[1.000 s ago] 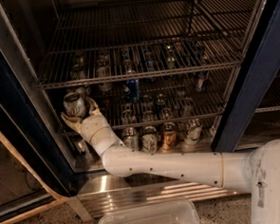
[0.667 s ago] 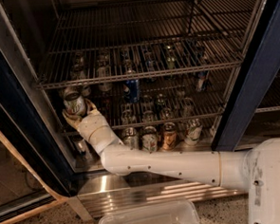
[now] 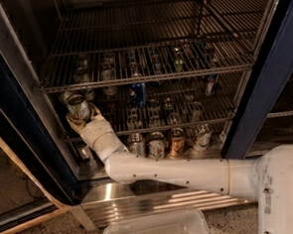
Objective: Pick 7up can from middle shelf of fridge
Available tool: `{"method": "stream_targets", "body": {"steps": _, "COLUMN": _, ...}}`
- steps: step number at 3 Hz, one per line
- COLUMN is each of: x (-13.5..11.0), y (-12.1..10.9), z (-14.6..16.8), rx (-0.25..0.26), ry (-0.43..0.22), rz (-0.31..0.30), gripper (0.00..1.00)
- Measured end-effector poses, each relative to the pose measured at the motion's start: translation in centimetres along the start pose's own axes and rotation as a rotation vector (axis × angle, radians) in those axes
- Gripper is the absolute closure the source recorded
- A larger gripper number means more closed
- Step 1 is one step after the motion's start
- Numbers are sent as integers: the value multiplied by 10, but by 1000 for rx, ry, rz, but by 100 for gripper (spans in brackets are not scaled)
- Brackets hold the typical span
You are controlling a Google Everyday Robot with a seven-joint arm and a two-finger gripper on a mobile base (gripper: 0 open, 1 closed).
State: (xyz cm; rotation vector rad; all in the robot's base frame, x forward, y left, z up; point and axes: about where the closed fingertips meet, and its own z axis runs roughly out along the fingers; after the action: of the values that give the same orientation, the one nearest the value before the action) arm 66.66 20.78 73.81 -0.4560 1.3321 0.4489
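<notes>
The fridge (image 3: 271,89) stands open, with a dark blue frame and wire racks. My gripper (image 3: 80,115) is at the far left of the fridge interior, shut on the 7up can (image 3: 76,106), a pale can with a silver top. The can is held upright and slightly tilted, just under the front rail of the upper rack (image 3: 149,79) and above the left end of the middle shelf (image 3: 196,122). My white arm (image 3: 170,172) reaches in from the lower right.
A blue Pepsi can (image 3: 137,93) stands on the middle shelf, with more cans behind it. Several cans (image 3: 177,141) line the fridge floor. The ribbed steel base (image 3: 156,202) is below. A clear plastic bin (image 3: 156,230) sits on the ground in front. The door (image 3: 18,127) is at left.
My gripper has closed on the can; otherwise almost nothing has moved.
</notes>
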Motion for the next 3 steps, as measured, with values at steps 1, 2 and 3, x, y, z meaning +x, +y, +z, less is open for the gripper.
{"method": "stream_targets", "body": {"steps": 1, "x": 0, "y": 0, "z": 0, "rx": 0, "ry": 0, "rz": 0, "gripper": 100}}
{"method": "stream_targets", "body": {"steps": 2, "x": -5, "y": 1, "z": -6, "rx": 6, "ry": -19, "rz": -12, "gripper": 100}}
{"method": "stream_targets", "body": {"steps": 3, "x": -23, "y": 2, "z": -24, "rx": 11, "ry": -34, "rz": -70, "gripper": 100}}
